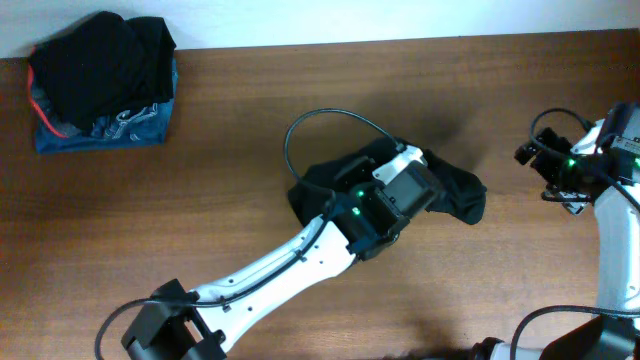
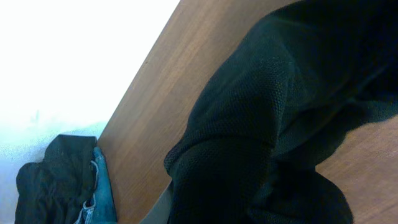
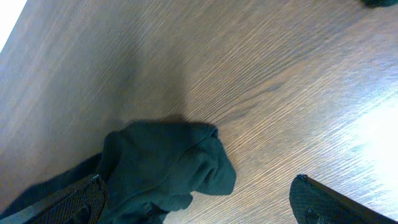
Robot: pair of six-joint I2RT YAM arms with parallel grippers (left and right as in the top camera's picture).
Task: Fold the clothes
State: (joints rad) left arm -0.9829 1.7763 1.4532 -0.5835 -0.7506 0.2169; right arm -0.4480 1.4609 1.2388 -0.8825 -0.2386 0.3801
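The black T-shirt (image 1: 458, 195) hangs crumpled from my left gripper above the middle of the brown table. My left gripper (image 1: 408, 175) sits right on top of it. In the left wrist view the black fabric (image 2: 261, 124) hangs close over the jaws and hides them; it looks held and lifted off the table. My right gripper (image 1: 538, 160) hovers to the right of the shirt, apart from it. In the right wrist view its fingers (image 3: 199, 208) are wide open, with the shirt's edge (image 3: 168, 165) beside the left finger. The white logo is hidden.
A pile of dark clothes on blue fabric (image 1: 100, 80) lies at the back left corner, and it also shows in the left wrist view (image 2: 62, 180). A black cable (image 1: 330, 115) loops above the shirt. Bare wood (image 1: 250, 180) lies between the pile and the shirt.
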